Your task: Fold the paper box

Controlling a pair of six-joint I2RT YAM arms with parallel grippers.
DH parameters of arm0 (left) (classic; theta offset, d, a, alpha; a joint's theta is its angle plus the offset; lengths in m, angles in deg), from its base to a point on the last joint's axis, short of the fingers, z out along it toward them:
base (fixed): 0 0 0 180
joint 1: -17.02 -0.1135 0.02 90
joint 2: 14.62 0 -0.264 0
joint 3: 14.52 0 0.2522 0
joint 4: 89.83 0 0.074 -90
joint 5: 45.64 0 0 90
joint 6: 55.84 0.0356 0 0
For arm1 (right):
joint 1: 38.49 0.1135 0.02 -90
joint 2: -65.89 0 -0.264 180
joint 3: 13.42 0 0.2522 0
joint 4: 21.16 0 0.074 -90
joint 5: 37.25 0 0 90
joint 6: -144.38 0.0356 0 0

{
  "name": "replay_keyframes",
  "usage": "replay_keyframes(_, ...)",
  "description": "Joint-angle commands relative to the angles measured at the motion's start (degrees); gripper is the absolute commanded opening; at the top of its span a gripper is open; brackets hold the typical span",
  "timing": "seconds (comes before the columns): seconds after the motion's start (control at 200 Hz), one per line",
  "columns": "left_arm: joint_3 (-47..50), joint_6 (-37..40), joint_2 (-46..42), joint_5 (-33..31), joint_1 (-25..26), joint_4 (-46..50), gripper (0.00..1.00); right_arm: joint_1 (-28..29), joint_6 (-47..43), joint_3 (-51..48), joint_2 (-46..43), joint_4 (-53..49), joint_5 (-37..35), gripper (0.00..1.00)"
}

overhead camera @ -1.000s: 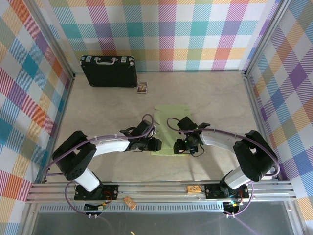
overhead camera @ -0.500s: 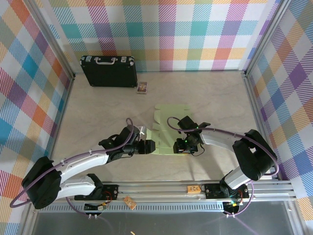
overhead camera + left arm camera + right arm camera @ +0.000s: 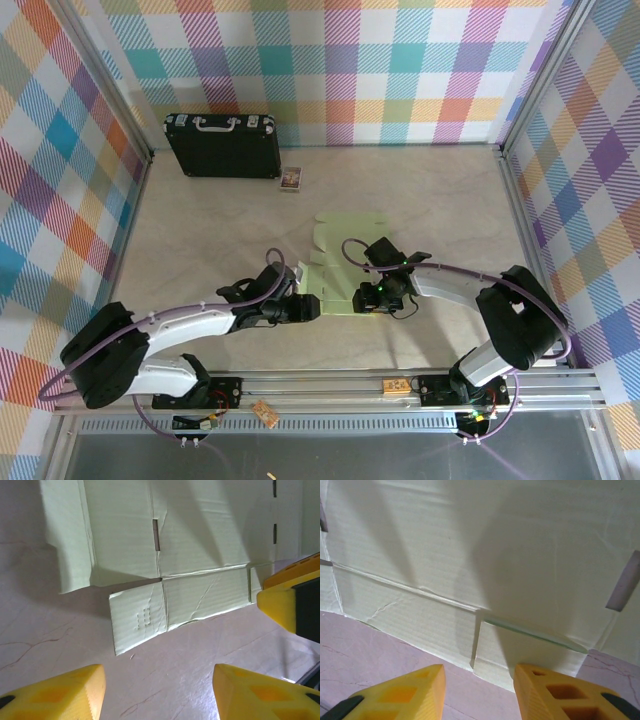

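- Rail (image 3: 330, 380), nearest the camera: carries both arm bases, with a small tan block (image 3: 395, 386) lying on it beside the right base.
- Left gripper (image 3: 157, 690): low over the table (image 3: 200, 230), just off the near-left corner of the card. The jaws are apart with only bare table between them and nothing held. It looks lined up to get under or onto the near flap.
- Right gripper (image 3: 479, 685): at the near edge of the card, towards its right side. The jaws are parted and nothing is visibly clamped. One yellow finger (image 3: 285, 605) sits at the flap's right end, probably to steady the sheet, though contact cannot be confirmed.
- The paper box (image 3: 345, 235): pale green card lying flat and unfolded at the table's centre, between and just beyond the two grippers. The scored creases and slots are visible.
- Narrow near flap (image 3: 200, 600): creased and slightly lifted at its left end. By judgement it is the first fold to be worked, and folding has barely begun.
- Picture card (image 3: 291, 178): small, well beyond the sheet and apart from it.
- Black case (image 3: 222, 145): against the far wall, handle up, clear of the work.
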Motion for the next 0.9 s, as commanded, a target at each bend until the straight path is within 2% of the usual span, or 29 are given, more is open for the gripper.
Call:
replay_keyframes(0.0,-2.2,-0.6,1.9,0.1,0.7,-3.3,0.58,0.0,-1.4,-2.7,2.5,0.2,-1.5,0.43)
replay_keyframes(0.325,-2.3,-0.1,6.0,-1.8,0.8,-5.8,0.55,0.0,-1.5,-2.2,2.9,-0.3,-1.4,0.43)
replay_keyframes(0.67,-3.1,2.9,2.8,-8.7,0.9,2.2,0.55,0.0,-1.7,-2.0,3.2,-0.4,-1.3,0.43)
replay_keyframes(0.895,-2.9,1.9,5.6,-4.3,0.9,-2.9,0.54,0.0,-1.8,-1.8,3.3,-0.7,-1.4,0.43)
